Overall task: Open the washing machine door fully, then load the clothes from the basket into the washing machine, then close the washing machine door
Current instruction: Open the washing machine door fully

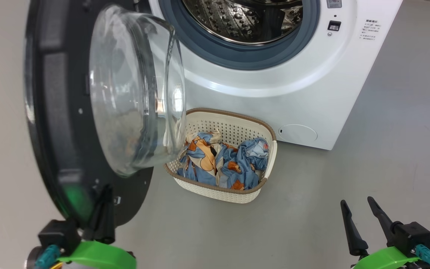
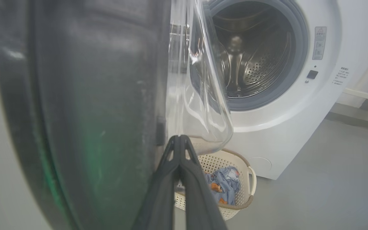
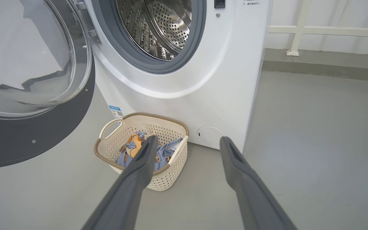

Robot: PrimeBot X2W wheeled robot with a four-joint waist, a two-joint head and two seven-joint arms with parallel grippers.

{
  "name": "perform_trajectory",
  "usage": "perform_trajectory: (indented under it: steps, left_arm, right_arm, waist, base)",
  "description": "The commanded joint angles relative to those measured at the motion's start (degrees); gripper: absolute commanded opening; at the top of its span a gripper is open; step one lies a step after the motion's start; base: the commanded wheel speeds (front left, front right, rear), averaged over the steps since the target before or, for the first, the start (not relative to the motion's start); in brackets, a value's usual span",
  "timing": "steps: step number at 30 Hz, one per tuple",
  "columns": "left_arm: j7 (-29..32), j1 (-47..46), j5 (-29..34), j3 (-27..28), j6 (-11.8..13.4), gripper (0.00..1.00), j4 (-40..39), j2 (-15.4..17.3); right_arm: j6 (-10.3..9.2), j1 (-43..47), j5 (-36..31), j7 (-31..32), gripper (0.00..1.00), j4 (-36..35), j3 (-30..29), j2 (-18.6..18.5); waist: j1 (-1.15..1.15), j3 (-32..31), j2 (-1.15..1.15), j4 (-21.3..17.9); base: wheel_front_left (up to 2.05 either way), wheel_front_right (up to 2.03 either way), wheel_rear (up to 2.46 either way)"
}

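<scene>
Washing machine door (image 1: 69, 123): swung out on its hinge at the left of the washing machine (image 1: 274, 93). The opening is fully exposed and the steel drum (image 1: 245, 18) looks empty. The swing is judged well short of its limit, though that cannot be confirmed.

Handling: the door is stiff, hinged and probably weighty. Its black ring is glossy and likely slippery. The glass bowl (image 1: 133, 93) is fragile, so it is best pushed on the ring, not the glass.

Left pincer (image 1: 105, 196): shut tight, nothing held, tips set at the door's lower inner face just beside the bowl. Contact looks likely.

Clothes (image 1: 218, 160): bunched in the basket (image 1: 237, 116), which sits on the floor (image 1: 386, 149) close against the foot of the machine front, below the opening. The fabric is soft and light and will drape and trail. It is best pinched at the raised folds, mid-pile.

Right pincer (image 1: 357, 201): spread wide, empty, well above the floor, well apart from the basket and aimed toward it.

In the way: in the head view the bowl overlaps the basket's left end, so access from the right is judged cleaner. A round white cap (image 1: 297, 133) sits low on the front, just beside the basket.
</scene>
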Motion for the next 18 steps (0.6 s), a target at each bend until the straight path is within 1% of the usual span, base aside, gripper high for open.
perform_trajectory:
  steps: [1, 8, 18]
  left_arm:
    - [-1.1, -0.9, -0.6, 4.0, 0.8, 0.0, -0.1, 2.6]
    - [-2.1, -2.0, -1.7, 7.9, 1.3, 0.0, 3.1, 4.4]
    - [-3.2, -4.4, -2.9, 12.9, 1.1, 0.0, 8.5, 6.6]
  right_arm:
    - [0.08, -0.8, 0.2, -0.5, 1.0, -1.4, 1.7, -1.1]
    - [0.08, -0.9, 0.1, -0.5, 1.0, -1.7, 2.1, -1.7]
    - [0.08, -1.3, -0.3, -0.5, 1.0, -2.2, 2.5, -2.7]
  waist:
    - [0.0, 0.1, 0.0, 0.0]
    - [0.0, 0.4, 0.0, -0.4]
    - [0.0, 2.1, 0.0, -1.5]
  base:
    - [0.0, 0.0, 0.0]
    - [0.0, 0.0, 0.0]
    - [0.0, 0.0, 0.0]
